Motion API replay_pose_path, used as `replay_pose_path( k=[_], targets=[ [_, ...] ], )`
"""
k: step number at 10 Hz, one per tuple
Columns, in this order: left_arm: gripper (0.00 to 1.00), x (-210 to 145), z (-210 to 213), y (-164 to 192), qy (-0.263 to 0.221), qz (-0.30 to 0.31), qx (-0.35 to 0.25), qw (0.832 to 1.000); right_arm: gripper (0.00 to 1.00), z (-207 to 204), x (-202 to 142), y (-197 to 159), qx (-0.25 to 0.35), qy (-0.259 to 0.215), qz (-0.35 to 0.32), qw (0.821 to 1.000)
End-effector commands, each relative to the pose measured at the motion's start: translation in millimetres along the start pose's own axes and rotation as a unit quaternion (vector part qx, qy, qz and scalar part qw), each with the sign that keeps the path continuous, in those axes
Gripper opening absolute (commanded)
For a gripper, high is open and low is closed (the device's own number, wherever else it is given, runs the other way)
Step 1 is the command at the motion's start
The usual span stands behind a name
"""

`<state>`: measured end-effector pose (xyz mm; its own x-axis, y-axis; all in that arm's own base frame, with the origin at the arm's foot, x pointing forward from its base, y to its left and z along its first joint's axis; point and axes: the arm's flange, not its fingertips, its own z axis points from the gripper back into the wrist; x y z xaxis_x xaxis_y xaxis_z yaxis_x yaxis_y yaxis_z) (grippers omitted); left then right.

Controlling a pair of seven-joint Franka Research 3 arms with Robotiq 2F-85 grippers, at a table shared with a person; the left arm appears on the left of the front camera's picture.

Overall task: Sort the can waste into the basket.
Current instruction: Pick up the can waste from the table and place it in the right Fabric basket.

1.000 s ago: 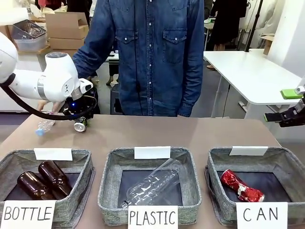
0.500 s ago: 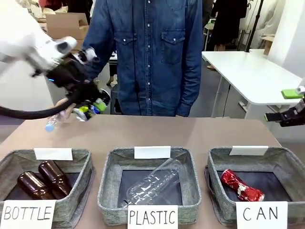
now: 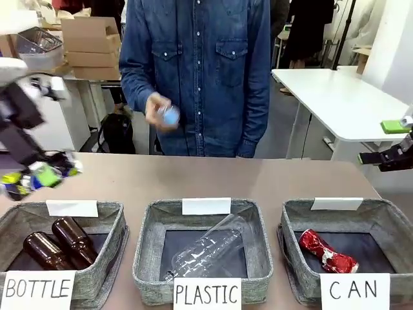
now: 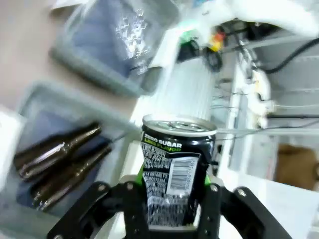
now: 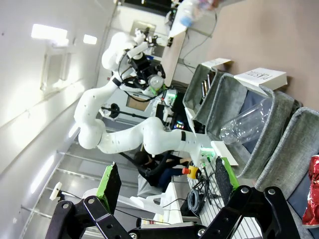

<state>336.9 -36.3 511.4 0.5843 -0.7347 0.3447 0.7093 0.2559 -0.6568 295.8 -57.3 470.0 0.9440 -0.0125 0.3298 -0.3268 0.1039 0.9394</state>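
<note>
My left gripper (image 3: pixel 32 178) hangs blurred above the table's left side, near the BOTTLE basket, shut on the silver-and-black can (image 3: pixel 26 183). In the left wrist view that can (image 4: pixel 177 174) stands upright between the green-padded fingers (image 4: pixel 141 175). A dented red can (image 3: pixel 326 252) lies in the grey basket signed CAN (image 3: pixel 387 208) at the front right. My right gripper (image 3: pixel 384 143) hovers open beyond the table's right edge. Its wrist view shows the open gripper (image 5: pixel 167 184), nothing between its fingers, and the red can (image 5: pixel 314 191) at the picture's right edge.
The BOTTLE basket (image 3: pixel 110 213) holds two brown bottles (image 3: pixel 58 242). A clear bottle (image 3: pixel 206 248) lies in the PLASTIC basket (image 3: pixel 151 216). Across the table a person in a denim shirt holds a clear plastic bottle (image 3: pixel 166 115) at chest height.
My left arm has swung from the far left of the table toward the near left, carrying the can. The person has lifted the plastic bottle off the table. The right arm stayed put.
</note>
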Motion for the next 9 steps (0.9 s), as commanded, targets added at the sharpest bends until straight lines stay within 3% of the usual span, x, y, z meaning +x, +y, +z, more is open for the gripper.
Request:
replay_pose_path(
  k=[1, 2, 3, 5, 6, 7, 9],
  targets=[
    [0.0, -50, 63, 4, -0.159, 0.215, 0.167, 0.949, 1.0, 1, 1, 1, 0.004, 0.002, 0.013, 1.0],
    [0.0, -75, 98, 16, -0.236, 0.309, 0.182, 0.903, 1.0, 1, 1, 1, 0.004, 0.002, 0.013, 1.0],
    [0.0, -96, 127, 32, -0.312, 0.403, 0.184, 0.841, 1.0, 1, 1, 1, 0.004, 0.002, 0.013, 1.0],
    [0.0, -131, 155, 47, -0.392, 0.5, 0.157, 0.757, 1.0, 1, 1, 1, 0.004, 0.002, 0.013, 1.0],
    [0.0, -136, 156, 49, -0.395, 0.508, 0.138, 0.753, 1.0, 1, 1, 1, 0.004, 0.002, 0.013, 1.0],
    [0.0, -151, 161, 44, -0.234, 0.316, 0.161, 0.905, 1.0, 1, 1, 1, 0.004, 0.002, 0.013, 1.0],
    [0.0, -151, 161, 44, -0.234, 0.316, 0.161, 0.905, 1.0, 1, 1, 1, 0.004, 0.002, 0.013, 1.0]
  ],
)
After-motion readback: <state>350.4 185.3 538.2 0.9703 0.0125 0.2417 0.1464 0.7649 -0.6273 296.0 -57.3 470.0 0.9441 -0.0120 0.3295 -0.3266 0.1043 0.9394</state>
